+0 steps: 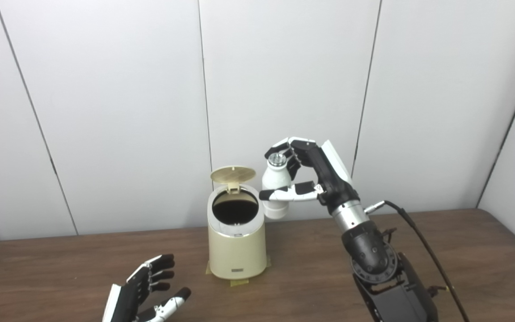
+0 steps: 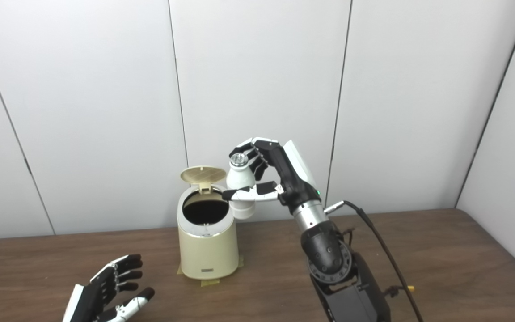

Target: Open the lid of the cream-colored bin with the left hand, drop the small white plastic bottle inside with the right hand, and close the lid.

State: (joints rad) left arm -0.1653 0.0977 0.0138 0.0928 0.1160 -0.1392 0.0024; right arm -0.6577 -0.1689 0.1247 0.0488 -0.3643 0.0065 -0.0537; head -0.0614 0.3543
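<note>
The cream-colored bin (image 1: 237,250) stands on the brown table, its round lid (image 1: 233,174) flipped up at the back and its dark opening showing. My right hand (image 1: 304,172) is shut on the small white plastic bottle (image 1: 276,188), holding it upright in the air just right of and above the bin's rim. In the right eye view the bottle (image 2: 241,190) overlaps the bin's (image 2: 207,246) right edge. My left hand (image 1: 143,290) is open and empty, low over the table to the front left of the bin, apart from it.
The brown table (image 1: 463,268) runs to a right edge near the wall. White wall panels (image 1: 105,112) stand close behind the bin. Tape patches (image 1: 239,281) lie under the bin's base. A black cable (image 1: 423,250) hangs from my right forearm.
</note>
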